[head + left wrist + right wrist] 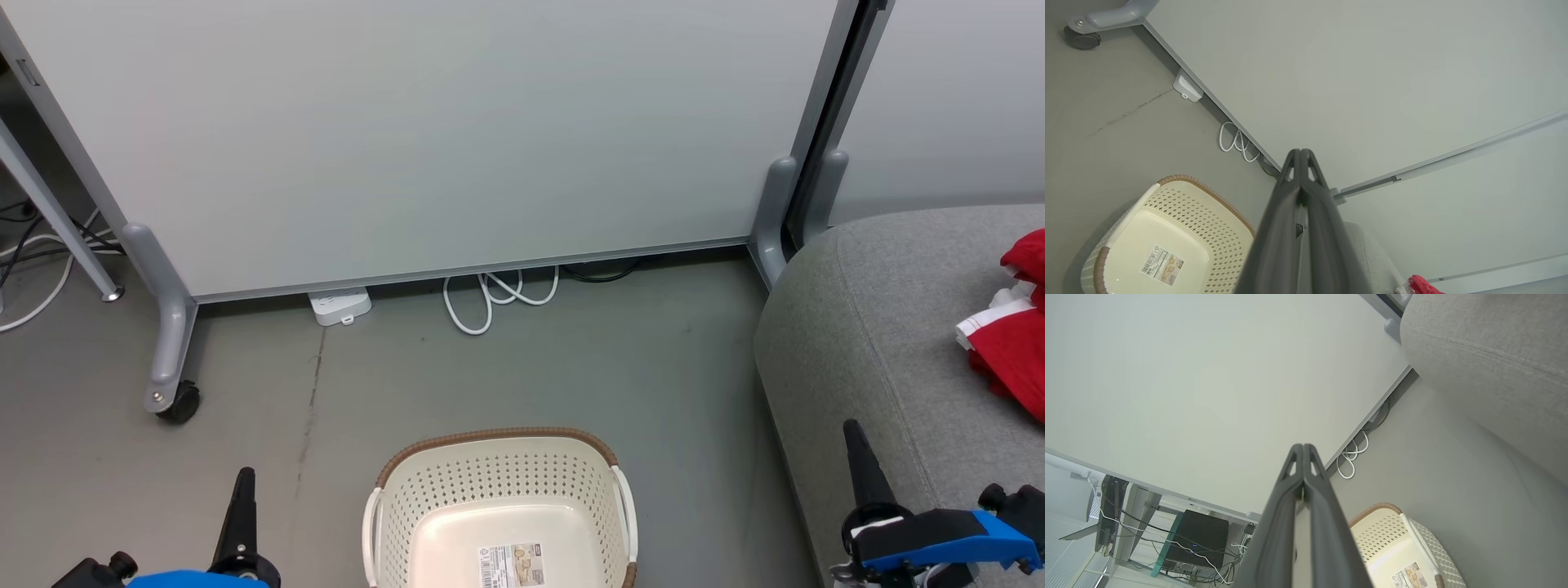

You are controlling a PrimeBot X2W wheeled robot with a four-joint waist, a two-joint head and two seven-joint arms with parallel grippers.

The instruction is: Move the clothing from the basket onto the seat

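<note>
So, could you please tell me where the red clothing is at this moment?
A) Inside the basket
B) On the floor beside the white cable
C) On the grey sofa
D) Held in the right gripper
C: the red clothing lies on the grey sofa at the right of the head view, while the basket on the floor has a bare bottom apart from its paper label.

A pale partition panel on castors stands on grey floor; a white cable coils beneath its edge.
</note>
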